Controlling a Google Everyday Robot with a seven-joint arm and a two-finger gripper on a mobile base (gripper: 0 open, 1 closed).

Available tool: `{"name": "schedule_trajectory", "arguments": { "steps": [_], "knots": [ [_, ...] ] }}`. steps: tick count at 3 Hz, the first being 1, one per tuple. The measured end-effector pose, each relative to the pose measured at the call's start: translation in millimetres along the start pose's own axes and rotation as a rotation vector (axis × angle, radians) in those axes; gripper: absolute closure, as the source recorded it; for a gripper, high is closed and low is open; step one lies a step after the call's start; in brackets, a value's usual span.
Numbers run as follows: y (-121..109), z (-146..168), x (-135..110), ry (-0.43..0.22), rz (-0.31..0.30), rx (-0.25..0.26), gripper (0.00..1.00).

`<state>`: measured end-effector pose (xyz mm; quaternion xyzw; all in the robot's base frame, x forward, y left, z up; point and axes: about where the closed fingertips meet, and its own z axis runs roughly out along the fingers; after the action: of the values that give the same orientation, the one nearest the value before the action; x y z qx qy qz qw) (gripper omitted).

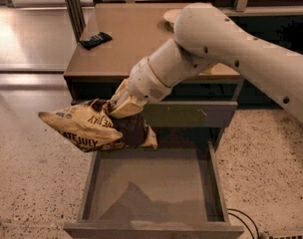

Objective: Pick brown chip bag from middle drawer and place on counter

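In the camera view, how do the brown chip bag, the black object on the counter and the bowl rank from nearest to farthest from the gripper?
The gripper is above the middle drawer's left side.
1. brown chip bag: in its grip.
2. black object: left on the counter.
3. bowl: counter's back edge, partly hidden.

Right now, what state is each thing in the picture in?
middle drawer, pulled open, bottom bare.
brown chip bag, held in the air over its left edge.
gripper, fingers shut on the bag.
upper drawer, closed.
counter, carrying a black object.
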<state>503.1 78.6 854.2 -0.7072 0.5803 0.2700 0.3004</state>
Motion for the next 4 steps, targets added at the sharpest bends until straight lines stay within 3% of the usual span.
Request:
{"name": "schedule_trajectory", "arguments": {
  "steps": [1,2,4],
  "knots": [
    [0.0,0.0,0.0,0.0,0.0,0.0,1.0],
    [-8.9,-13.7,-20.2,0.061,-0.007,0.001,1.0],
    [-33.6,-75.4,-91.0,0.13,-0.081,0.043,1.0]
  ]
}}
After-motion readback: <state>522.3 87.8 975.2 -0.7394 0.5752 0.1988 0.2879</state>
